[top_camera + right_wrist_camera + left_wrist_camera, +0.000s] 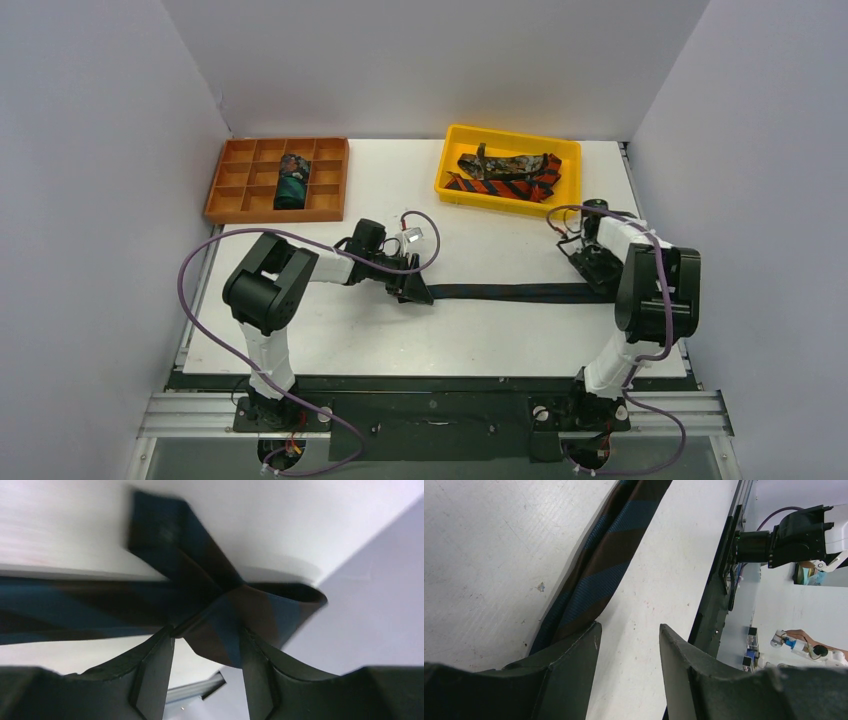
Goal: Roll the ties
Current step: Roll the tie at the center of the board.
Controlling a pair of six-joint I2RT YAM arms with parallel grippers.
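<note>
1. Because its two fingers stand apart with only bare table between them, the left pincer [630,627] is released. The dark tie [596,575] runs along the outer side of one finger, touching it or slipping under it, and is not held.
2. The right pincer [207,632] is spread too. The tie's other end is doubled over into a fold that lies across the gap. I judge this pincer released rather than clenched, since the gap is wide and the cloth thin.
3. Between the two pincers, the tie lies stretched flat across the table [400,340], one end at each.
4. Further back, a teal roll [292,182] sits in a compartment near the middle of the orange tray [228,205]. A red-striped tie [500,188] and a mottled brown tie [505,163] lie in the yellow bin [445,170].
5. The step in hand looks like starting the roll, with the fold at the right end as its first turn. The next move calls for closing on that fold and turning it over along the strip. The left end should be pinned so the loose cloth stays straight.
</note>
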